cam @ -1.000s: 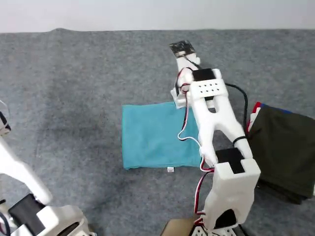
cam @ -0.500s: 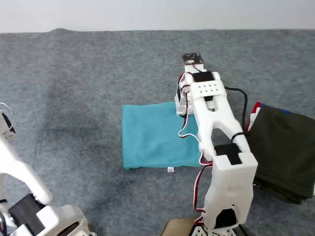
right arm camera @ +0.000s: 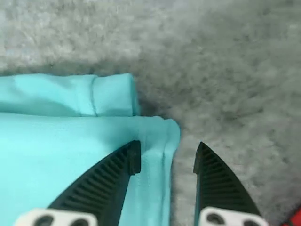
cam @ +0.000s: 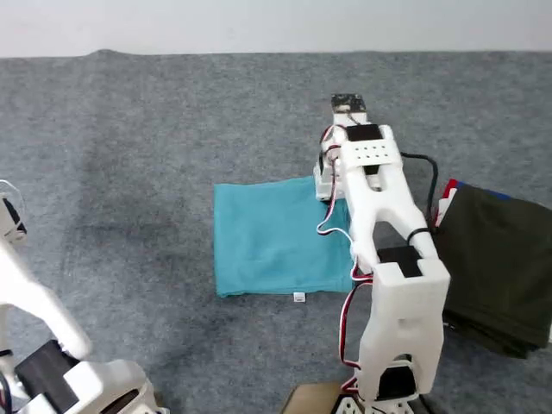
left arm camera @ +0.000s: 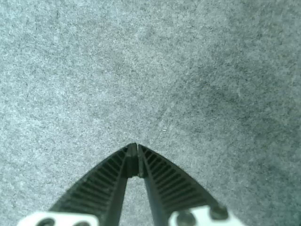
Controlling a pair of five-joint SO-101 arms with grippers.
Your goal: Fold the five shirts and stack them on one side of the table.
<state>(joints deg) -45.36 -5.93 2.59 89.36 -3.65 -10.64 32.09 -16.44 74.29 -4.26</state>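
The folded teal shirt [cam: 272,237] lies mid-surface [cam: 129,129], apart from the stack of folded shirts [cam: 496,259] at the right edge. The right arm's jaws hang parted over the teal shirt's far right corner, holding nothing. The left arm's jaws are closed and empty over bare grey surface.

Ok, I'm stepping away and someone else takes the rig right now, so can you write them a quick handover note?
Left gripper: fingers shut, empty, over the bare grey table cover.
Right gripper: fingers open, straddling the far right corner of the teal shirt, not gripping.
Stack of folded shirts at the table's right side, dark one on top; count unclear.
Done: teal shirt lies folded mid-table.
Left: probably moving it onto the stack.
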